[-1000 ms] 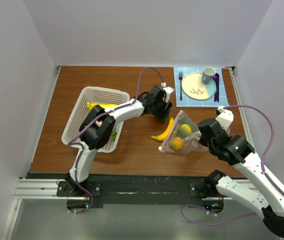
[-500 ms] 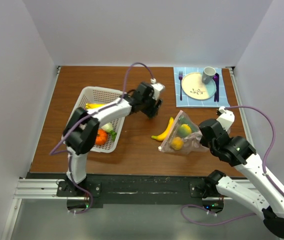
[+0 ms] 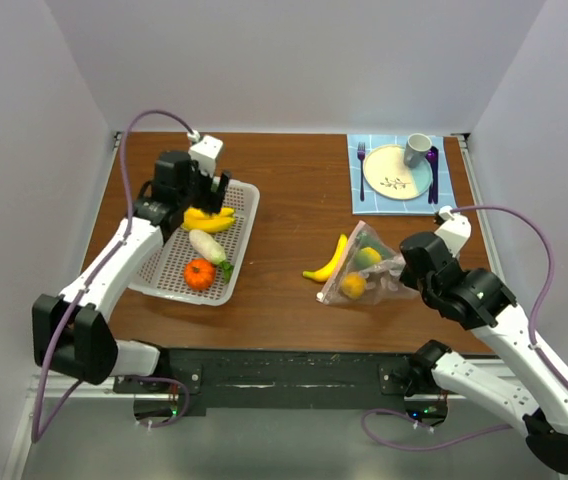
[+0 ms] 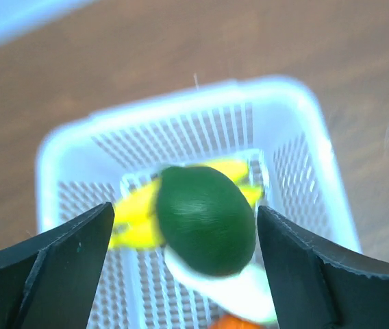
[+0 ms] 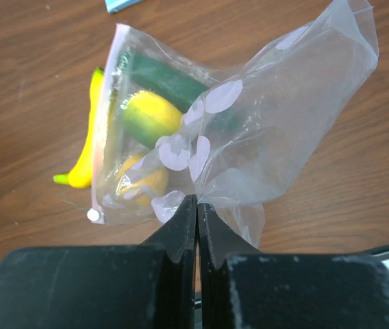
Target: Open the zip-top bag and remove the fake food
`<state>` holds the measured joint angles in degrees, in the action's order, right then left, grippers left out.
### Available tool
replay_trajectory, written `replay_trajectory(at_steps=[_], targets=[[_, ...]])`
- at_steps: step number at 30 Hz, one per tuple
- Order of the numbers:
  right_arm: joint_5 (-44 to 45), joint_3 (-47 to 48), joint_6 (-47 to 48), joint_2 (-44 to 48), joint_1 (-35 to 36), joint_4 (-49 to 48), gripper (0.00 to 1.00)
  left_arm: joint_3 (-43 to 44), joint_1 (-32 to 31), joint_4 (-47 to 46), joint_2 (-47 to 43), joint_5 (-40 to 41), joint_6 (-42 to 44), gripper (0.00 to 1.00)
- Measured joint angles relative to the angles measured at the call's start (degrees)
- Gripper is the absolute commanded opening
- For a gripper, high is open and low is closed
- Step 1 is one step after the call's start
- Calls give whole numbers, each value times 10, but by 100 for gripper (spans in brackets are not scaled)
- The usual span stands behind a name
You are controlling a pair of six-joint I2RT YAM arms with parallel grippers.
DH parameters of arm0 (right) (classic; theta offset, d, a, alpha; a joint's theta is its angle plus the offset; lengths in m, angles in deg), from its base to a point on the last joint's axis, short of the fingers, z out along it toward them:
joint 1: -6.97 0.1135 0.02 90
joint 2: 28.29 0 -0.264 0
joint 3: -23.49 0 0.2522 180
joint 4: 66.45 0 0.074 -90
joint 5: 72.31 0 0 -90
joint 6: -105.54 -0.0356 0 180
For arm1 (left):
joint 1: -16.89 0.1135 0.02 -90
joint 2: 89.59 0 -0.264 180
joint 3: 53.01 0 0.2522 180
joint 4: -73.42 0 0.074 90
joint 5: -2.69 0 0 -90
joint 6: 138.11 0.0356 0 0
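Two arms show from above: the left reaches out, its gripper (image 3: 212, 190) over the white basket's (image 3: 169, 262) far end. The right gripper (image 3: 409, 272) meets the zip-top bag's (image 3: 369, 278) right corner, and a banana (image 3: 329, 262) lies beside the bag on the table (image 3: 284, 180).

Left wrist: fingers spread wide, with a dark green piece (image 4: 205, 219) between them touching neither.

Right wrist: fingers pinched on the bag's plastic, with a cucumber (image 5: 164, 79) and a yellow-green fruit (image 5: 150, 115) inside.

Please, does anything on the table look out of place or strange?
One yellow banana lies on the bare table beside the zip-top bag, outside both the bag and the white basket. Nothing else looks odd.
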<state>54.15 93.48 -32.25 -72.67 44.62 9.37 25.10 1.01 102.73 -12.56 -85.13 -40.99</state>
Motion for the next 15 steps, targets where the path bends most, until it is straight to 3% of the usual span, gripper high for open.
replay_trajectory(at_steps=[6,7,8,12,15], targets=[[0,23,5,-6,0,-3,0,-33,-1,36,55,-7,10,86],[0,23,5,-5,0,-3,0,-33,-1,37,56,-13,10,89],[0,23,5,-5,0,-3,0,-31,-1,40,56,-20,10,98],[0,23,5,-5,0,-1,0,-10,-12,59,56,-61,6,100],[0,23,5,-5,0,1,0,-1,-58,68,51,-105,5,99]])
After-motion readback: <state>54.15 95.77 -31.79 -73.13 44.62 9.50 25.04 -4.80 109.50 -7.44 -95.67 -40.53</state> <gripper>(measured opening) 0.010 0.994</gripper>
